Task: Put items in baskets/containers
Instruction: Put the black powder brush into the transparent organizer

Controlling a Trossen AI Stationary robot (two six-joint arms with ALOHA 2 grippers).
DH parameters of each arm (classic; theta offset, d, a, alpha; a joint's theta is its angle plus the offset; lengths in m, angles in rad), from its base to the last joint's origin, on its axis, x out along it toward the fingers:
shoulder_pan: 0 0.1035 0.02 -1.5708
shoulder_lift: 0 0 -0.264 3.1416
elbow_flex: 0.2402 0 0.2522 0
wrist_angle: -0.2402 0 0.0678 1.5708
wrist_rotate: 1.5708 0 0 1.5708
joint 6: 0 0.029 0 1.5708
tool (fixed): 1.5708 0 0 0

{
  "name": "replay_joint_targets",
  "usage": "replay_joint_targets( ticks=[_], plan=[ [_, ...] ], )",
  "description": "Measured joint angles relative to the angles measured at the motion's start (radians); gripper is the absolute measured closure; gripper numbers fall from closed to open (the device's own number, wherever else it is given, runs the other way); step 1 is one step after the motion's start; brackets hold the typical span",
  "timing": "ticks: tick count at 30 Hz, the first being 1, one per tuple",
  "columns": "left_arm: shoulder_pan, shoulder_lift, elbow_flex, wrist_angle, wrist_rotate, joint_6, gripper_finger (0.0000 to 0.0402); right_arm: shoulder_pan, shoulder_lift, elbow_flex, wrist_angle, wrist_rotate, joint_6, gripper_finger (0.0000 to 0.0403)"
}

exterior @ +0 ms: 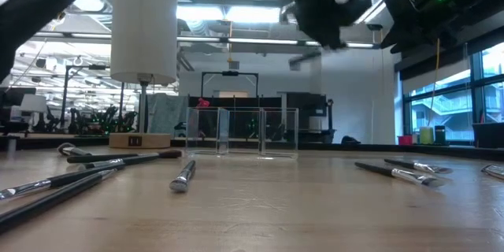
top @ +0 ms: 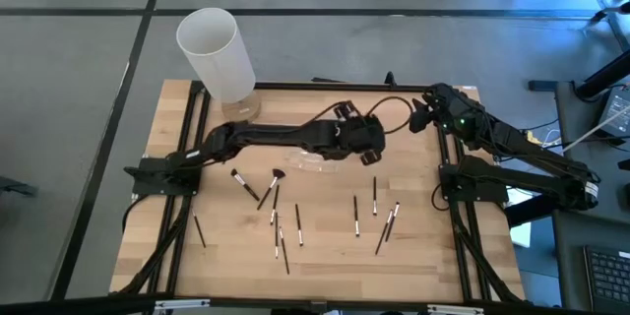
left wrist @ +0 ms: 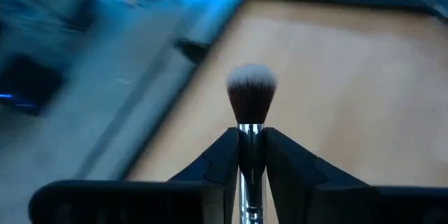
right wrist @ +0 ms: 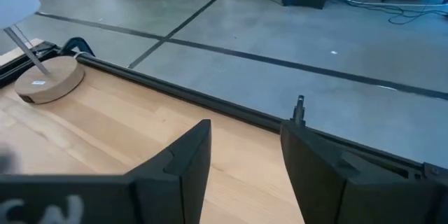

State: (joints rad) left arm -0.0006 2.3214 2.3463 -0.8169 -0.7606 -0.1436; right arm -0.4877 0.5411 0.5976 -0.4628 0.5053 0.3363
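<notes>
The left end effector (left wrist: 250, 155) is clamped on a fluffy-tipped brush (left wrist: 250, 101), raised above the desk (top: 413, 256) just beside the clear organizer (exterior: 242, 134), whose compartments show nothing inside in the low view. The remaining brushes and sticks (top: 279, 219) lie scattered on the desk nearer the front. The right end effector (right wrist: 245, 161) waits at the desk's far right corner, fingers apart and holding nothing.

Eleven brushes and sticks (top: 275, 191) lie on the table (top: 423, 256). One more brush (left wrist: 250, 105) sits between the left gripper's (left wrist: 250, 155) fingers. One clear organizer (exterior: 242, 133) and one white cylinder (top: 216, 55) stand there.
</notes>
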Motion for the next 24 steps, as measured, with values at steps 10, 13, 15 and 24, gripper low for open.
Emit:
replay_joint_targets(
  ticks=[10, 13, 15, 24],
  plan=[
    [-0.030, -0.019, -0.068, -0.223, -0.257, -0.140, 0.0339, 0.000, 0.000, 0.000, -0.006, -0.008, 0.000, 0.0231],
    [-0.013, -0.034, -0.109, -0.274, -0.253, -0.148, 0.0339, 0.000, 0.000, 0.000, -0.006, -0.008, 0.001, 0.0231],
    [0.003, -0.059, -0.119, -0.336, -0.221, -0.152, 0.0340, 0.000, 0.000, 0.000, -0.005, -0.008, 0.001, 0.0231],
    [0.035, -0.141, -0.151, -0.519, -0.275, -0.322, 0.0340, 0.000, 0.000, 0.000, -0.002, -0.009, 0.000, 0.0231]
  ],
)
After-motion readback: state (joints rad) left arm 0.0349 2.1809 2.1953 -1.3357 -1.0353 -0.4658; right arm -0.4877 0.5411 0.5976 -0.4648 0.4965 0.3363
